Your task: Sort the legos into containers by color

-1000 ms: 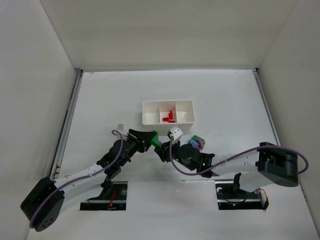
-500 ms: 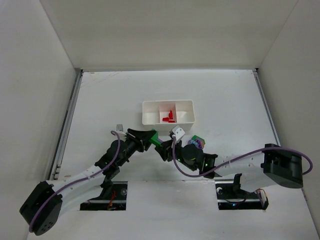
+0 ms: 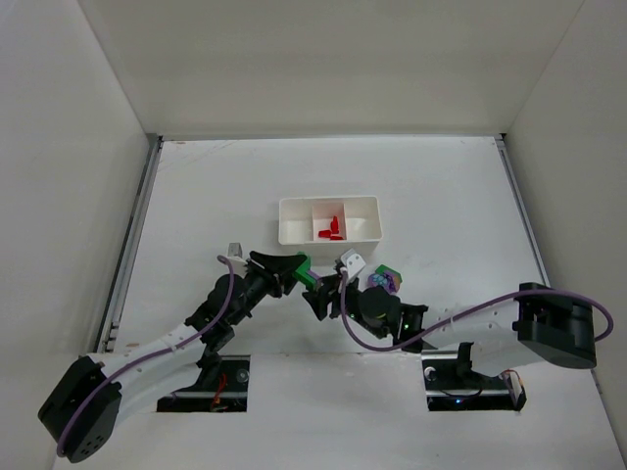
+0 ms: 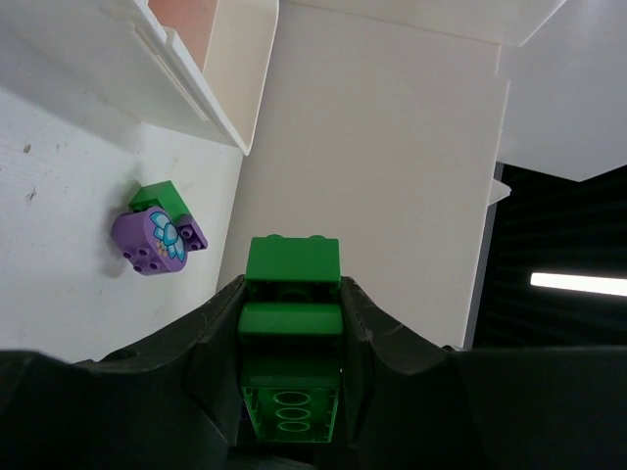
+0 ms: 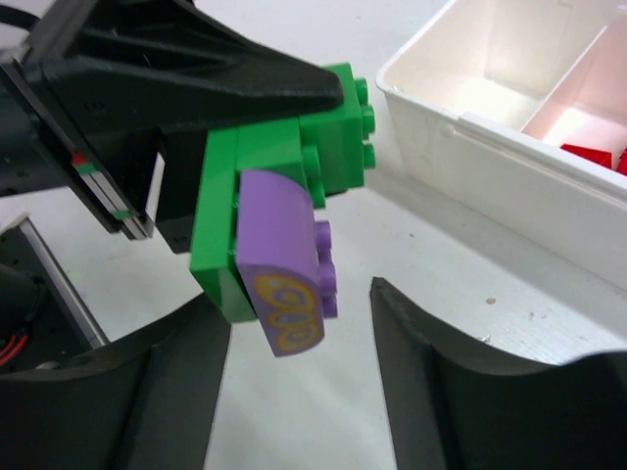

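My left gripper is shut on a green lego assembly and holds it above the table, just in front of the white tray. A purple curved lego with a yellow print sticks to that assembly's side. My right gripper is open, with its fingertips on either side of the purple piece and a gap on the right side. In the top view the right gripper meets the left one. Red legos lie in the tray's middle compartment. A purple-and-green cluster lies on the table.
The cluster also shows in the left wrist view, below the tray's corner. The tray's near wall stands just beyond both grippers. A white tag sits on the right arm. White walls enclose the table.
The right gripper has opened wider around the piece held by the left gripper. The left gripper has barely moved and keeps its hold.
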### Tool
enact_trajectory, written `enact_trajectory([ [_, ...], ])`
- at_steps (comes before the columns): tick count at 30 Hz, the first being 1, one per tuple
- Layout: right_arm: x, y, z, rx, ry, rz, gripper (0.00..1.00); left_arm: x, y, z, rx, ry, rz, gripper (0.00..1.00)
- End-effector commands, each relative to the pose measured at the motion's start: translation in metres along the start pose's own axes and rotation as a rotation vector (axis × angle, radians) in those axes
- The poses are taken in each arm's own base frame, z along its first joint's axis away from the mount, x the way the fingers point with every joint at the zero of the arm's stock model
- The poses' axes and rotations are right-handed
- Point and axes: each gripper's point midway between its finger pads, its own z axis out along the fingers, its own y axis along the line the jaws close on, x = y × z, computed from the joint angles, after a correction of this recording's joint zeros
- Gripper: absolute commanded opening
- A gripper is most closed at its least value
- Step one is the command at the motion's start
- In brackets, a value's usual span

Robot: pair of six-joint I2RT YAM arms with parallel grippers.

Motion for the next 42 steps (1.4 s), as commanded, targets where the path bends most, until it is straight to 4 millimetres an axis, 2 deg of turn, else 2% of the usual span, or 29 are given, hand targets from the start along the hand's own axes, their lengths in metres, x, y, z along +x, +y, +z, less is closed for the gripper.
enact_trajectory([
  [1,-0.021,0.011,-0.006,-0.03,-0.081,0.048,0.67,0.002,-0.033,-0.004,0.113,0.014,-0.042,0.15],
  [6,-0.018,0.008,-0.011,-0.03,-0.087,0.063,0.65,0.001,-0.045,-0.004,0.153,0.014,-0.049,0.15],
  [11,-0.033,0.009,-0.015,-0.043,-0.143,0.078,0.58,0.002,-0.036,-0.005,0.13,0.023,-0.064,0.15],
  [16,-0.034,0.011,-0.012,-0.043,-0.146,0.064,0.55,0.003,-0.034,-0.007,0.131,0.028,-0.078,0.15],
  [21,-0.032,0.013,-0.006,-0.04,-0.142,0.045,0.46,0.006,-0.032,-0.008,0.125,0.046,-0.082,0.15],
  [25,-0.03,0.009,-0.003,-0.031,-0.139,0.035,0.44,0.009,-0.033,-0.01,0.131,0.06,-0.088,0.15],
  [34,-0.049,0.011,-0.006,-0.043,-0.186,0.022,0.29,0.014,-0.01,-0.013,0.071,0.091,-0.087,0.14],
  [36,-0.046,0.008,-0.006,-0.036,-0.172,0.017,0.27,0.016,-0.008,-0.014,0.066,0.106,-0.082,0.14],
  [42,-0.038,-0.02,-0.006,0.086,-0.114,-0.024,0.25,0.02,-0.005,-0.014,0.05,0.152,-0.049,0.13],
])
